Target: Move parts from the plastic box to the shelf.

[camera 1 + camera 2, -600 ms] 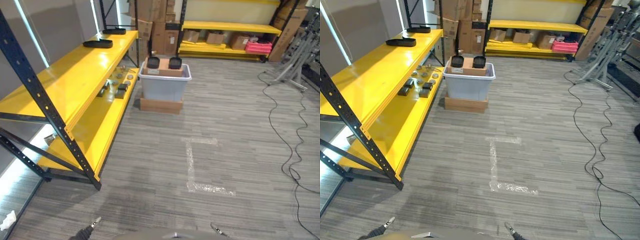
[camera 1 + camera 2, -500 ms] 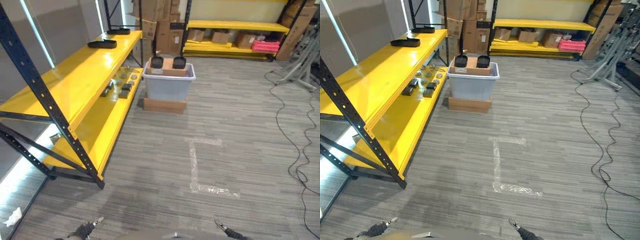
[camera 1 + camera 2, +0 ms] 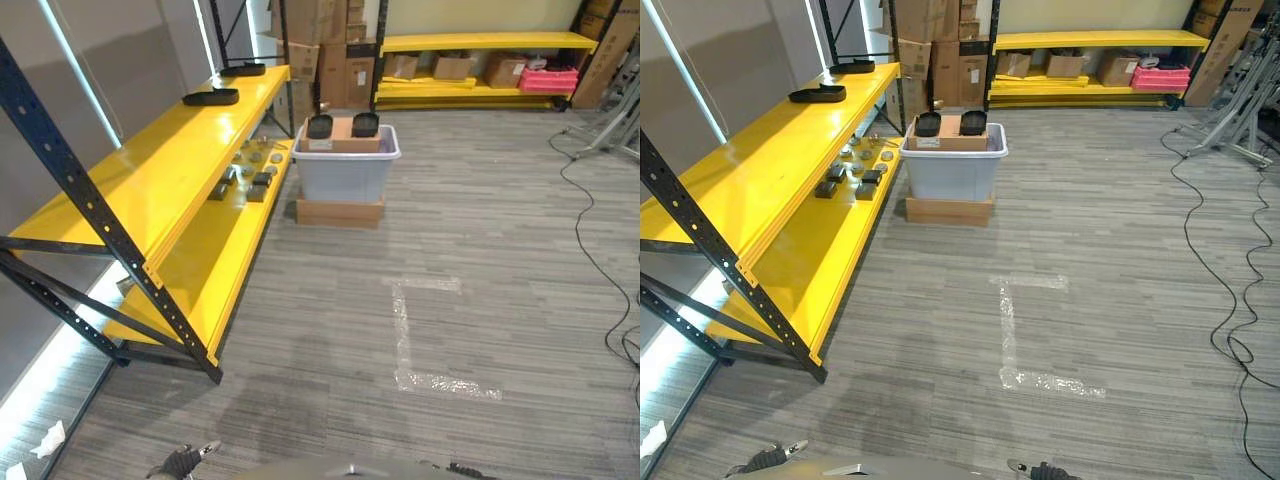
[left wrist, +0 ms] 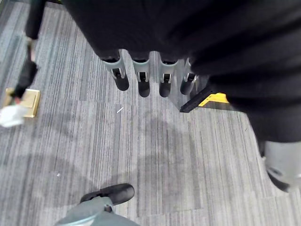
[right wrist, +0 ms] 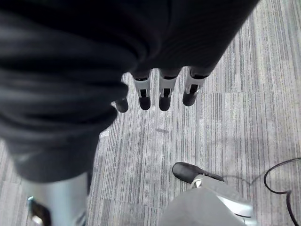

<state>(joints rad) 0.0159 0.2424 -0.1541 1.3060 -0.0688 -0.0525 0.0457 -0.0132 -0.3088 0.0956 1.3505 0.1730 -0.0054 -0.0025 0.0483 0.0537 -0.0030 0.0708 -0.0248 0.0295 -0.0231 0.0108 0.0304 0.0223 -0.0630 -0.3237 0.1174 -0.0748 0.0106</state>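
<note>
Left eye view: a grey plastic box [image 3: 346, 176] stands on a flat cardboard base [image 3: 340, 212] on the floor, far ahead and just right of the yellow shelf [image 3: 150, 180] that runs along the left. A brown carton [image 3: 342, 134] lies in the box with two black parts [image 3: 320, 126] resting on its top, one at each end. Small dark and round parts [image 3: 248, 180] lie on the shelf's lower level, near the box. Two black trays [image 3: 211, 97] sit on the upper level, further off. White tape marks [image 3: 405, 335] lie on the floor nearer in. The left hand [image 3: 183, 462] shows at the near edge.

Right eye view: the right hand [image 3: 1040, 470] shows at the near edge.

Left wrist view: the fingers [image 4: 142, 80] hang straight and apart over the floor, holding nothing.

Right wrist view: the fingers [image 5: 164, 94] likewise hang straight, holding nothing.
</note>
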